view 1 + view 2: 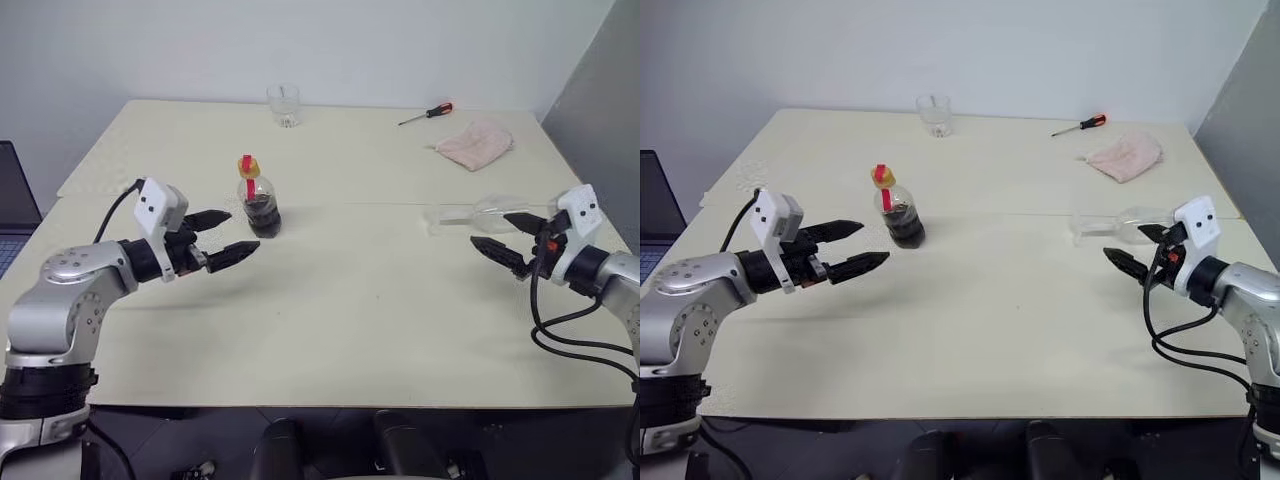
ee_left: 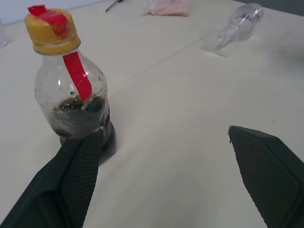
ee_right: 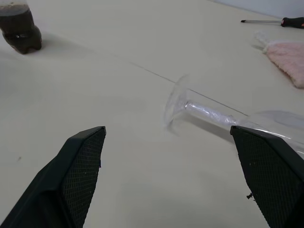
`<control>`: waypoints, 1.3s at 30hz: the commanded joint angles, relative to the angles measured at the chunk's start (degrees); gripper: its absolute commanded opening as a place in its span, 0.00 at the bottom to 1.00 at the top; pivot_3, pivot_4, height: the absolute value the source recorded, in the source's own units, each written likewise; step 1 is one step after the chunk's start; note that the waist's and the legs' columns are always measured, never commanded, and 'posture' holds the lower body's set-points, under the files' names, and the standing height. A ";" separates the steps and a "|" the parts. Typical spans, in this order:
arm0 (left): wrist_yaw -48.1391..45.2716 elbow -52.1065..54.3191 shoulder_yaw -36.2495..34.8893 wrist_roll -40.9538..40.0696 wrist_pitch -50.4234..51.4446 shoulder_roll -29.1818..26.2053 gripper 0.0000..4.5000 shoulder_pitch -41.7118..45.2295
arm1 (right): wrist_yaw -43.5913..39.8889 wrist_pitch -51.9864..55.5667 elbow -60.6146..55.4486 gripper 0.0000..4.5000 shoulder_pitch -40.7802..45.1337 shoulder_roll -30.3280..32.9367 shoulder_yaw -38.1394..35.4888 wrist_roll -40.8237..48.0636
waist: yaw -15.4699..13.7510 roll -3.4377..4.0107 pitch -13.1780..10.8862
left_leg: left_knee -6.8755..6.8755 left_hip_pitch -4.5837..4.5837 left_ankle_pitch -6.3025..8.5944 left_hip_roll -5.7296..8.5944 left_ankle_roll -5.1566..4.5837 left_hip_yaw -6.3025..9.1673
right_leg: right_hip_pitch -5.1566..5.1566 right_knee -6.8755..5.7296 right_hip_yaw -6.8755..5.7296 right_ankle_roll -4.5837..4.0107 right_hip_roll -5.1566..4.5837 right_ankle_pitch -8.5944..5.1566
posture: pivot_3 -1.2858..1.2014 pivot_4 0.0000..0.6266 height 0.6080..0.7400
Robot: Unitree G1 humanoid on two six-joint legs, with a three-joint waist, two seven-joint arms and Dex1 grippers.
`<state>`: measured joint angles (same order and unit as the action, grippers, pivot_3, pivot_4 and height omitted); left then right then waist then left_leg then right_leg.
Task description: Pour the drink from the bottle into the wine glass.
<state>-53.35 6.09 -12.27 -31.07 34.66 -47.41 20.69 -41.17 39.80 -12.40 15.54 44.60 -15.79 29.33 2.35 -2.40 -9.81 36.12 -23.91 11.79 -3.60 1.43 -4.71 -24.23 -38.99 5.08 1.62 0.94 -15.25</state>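
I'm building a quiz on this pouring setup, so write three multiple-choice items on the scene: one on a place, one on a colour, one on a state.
1. Where does the small clear plastic bottle of dark brown drink stand?
A. just ahead of the left gripper
B. beside the pink cloth
C. at the table's far edge by the short clear tumbler

2. What colour is the bottle's cap?
A. blue
B. yellow
C. white

3. How is the clear stemmed wine glass?
A. upright and full
B. upright and empty
C. lying on its side

Answers:
1 A, the bottle sits right off the left gripper's open fingertips.
2 B, the left wrist view shows a yellow cap under a red strip.
3 C, its stem and foot lie level on the cream table by the open right gripper.
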 commanded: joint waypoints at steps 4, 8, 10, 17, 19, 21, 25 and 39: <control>0.00 -0.44 -2.27 -1.63 0.63 -0.51 0.99 1.57 | -0.78 0.19 -2.63 1.00 -0.19 1.07 -1.77 1.68 | 0.03 0.00 0.00 | 0.00 0.00 0.00 -0.01 0.00 0.02 | 0.00 -0.01 -0.02 0.00 0.00 0.00 | 0.52 0.24 1.00; -0.24 -0.71 -3.46 -1.48 0.96 -1.52 0.99 1.03 | -1.17 -0.10 -3.17 1.00 -1.13 1.40 -1.82 1.79 | 0.01 0.00 0.00 | 0.00 -0.01 0.00 -0.01 0.00 0.01 | 0.00 0.00 -0.02 0.00 0.00 0.00 | 0.52 0.24 1.00; 0.03 -0.51 -4.10 -1.89 1.51 -1.49 0.99 0.89 | -1.50 -0.34 -3.44 1.00 -1.27 1.37 -1.74 1.93 | 0.02 0.00 0.00 | 0.00 -0.01 0.00 0.00 0.00 0.01 | 0.00 0.00 -0.01 0.00 0.00 0.00 | 0.52 0.24 1.00; 6.36 -4.74 -1.48 6.21 -5.39 1.72 0.99 0.03 | -5.39 3.79 -11.80 1.00 0.07 1.68 2.13 7.50 | 0.03 0.00 0.00 | 0.00 0.01 0.00 -0.01 0.00 0.03 | 0.00 -0.01 -0.02 0.00 0.01 0.00 | 0.52 0.24 1.00; 7.49 -6.33 -0.31 8.42 -7.98 2.91 0.99 0.38 | -5.55 5.97 -14.92 1.00 1.17 1.57 3.39 9.91 | 0.03 0.00 0.00 | 0.00 0.01 0.00 -0.03 0.00 0.05 | 0.01 -0.02 -0.02 0.00 0.01 0.00 | 0.52 0.24 1.00; 9.96 -8.96 1.13 10.97 -11.17 5.49 0.99 1.85 | -4.57 6.74 -16.50 1.00 3.04 0.83 5.01 10.52 | -0.06 -0.01 0.00 | 0.01 0.01 0.00 -0.02 0.00 0.06 | 0.03 -0.01 -0.03 0.00 0.00 0.00 | 0.52 0.24 1.00; 12.03 -13.93 2.83 13.62 -16.19 9.77 0.99 4.55 | -2.20 7.31 -17.17 1.00 6.10 -1.13 7.38 10.78 | -0.49 -0.07 0.04 | 0.08 -0.02 0.00 0.01 0.00 0.05 | 0.06 0.00 -0.05 -0.01 -0.01 0.02 | 0.52 0.24 1.00; 14.86 -32.73 5.30 19.54 -29.05 15.95 0.99 13.79 | 0.29 8.34 -19.65 1.00 6.82 -2.58 9.66 11.72 | -0.56 -0.10 0.05 | 0.09 -0.05 0.00 0.00 0.00 0.07 | 0.05 -0.02 -0.10 -0.07 0.00 0.06 | 0.52 0.24 1.00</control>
<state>-38.04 -26.20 -6.93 -12.25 7.88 -31.23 32.66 -41.04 48.22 -30.19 21.40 41.77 -4.90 39.69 1.79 -2.49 -9.76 36.21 -23.97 11.79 -3.60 1.43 -4.64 -24.18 -39.01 4.98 1.55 0.94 -15.19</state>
